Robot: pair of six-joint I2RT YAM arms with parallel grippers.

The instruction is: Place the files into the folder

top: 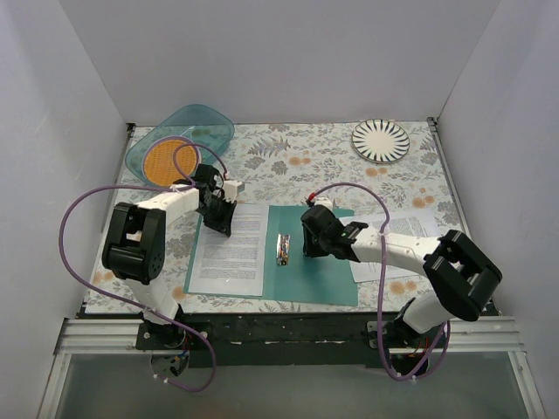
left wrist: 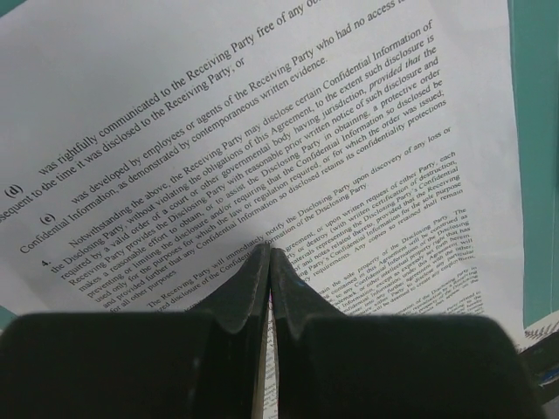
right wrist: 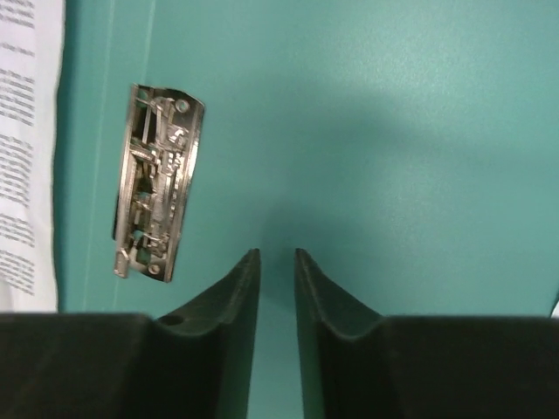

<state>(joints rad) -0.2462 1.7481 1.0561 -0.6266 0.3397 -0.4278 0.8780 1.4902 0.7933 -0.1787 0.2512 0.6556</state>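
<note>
My left pincer (left wrist: pixel 269 252), tips shut together, bears on the far end of a sheet (left wrist: pixel 262 131) lying on the left leaf of the open folder (top: pixel 325 272); whether a paper edge is nipped between the tips I cannot tell. My right pincer (right wrist: pixel 277 253), jaws a narrow slit apart and holding nothing, hovers over the bare right leaf, just beside the clip (right wrist: pixel 157 183) at the spine. The sheet is thin white paper, dense with black print; I judge it feather-light, limp and quick to crease or slide, best dragged flat or pinched at a free edge. The folder is matte teal card, flat, stiffer than paper yet bendable; the clip is small, bright, sprung metal. More loose sheets (top: pixel 409 225) wait under my right arm, partly off the folder, on the floral cloth (top: pixel 288 157).
</note>
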